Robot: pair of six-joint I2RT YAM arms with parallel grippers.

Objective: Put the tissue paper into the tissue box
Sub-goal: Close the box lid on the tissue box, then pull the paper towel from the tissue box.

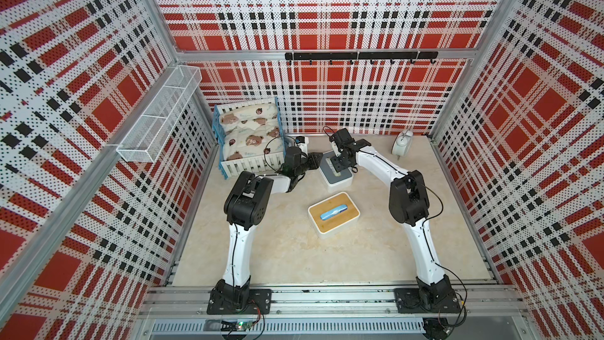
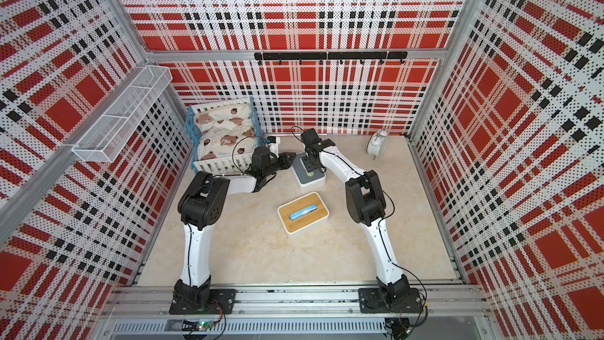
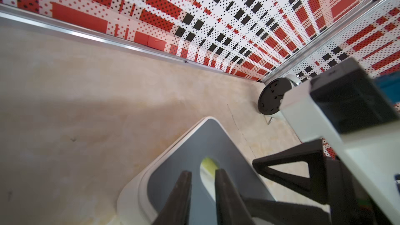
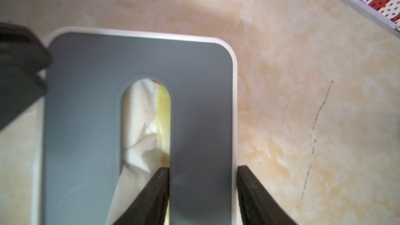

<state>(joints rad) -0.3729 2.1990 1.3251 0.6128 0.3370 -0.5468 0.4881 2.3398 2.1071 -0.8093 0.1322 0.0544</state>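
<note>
The tissue box (image 1: 340,186) (image 2: 312,186) is white with a grey slotted lid (image 4: 86,104) and stands at the back middle of the table. White tissue paper (image 4: 140,126) shows crumpled inside the slot, beside a yellow wrapper (image 4: 163,109). My right gripper (image 4: 203,168) (image 1: 336,165) is open and points down over the box, one finger in the slot and the other at the box's outer edge. My left gripper (image 3: 202,173) (image 1: 315,161) hovers over the lid's left end, its jaws a narrow gap apart with nothing between them.
A second box with a bamboo lid (image 1: 348,214) and a blue pack (image 1: 333,213) in its slot lies mid-table. A doll bed (image 1: 250,139) stands back left, a white alarm clock (image 1: 402,147) back right. A wire basket (image 1: 160,116) hangs on the left wall.
</note>
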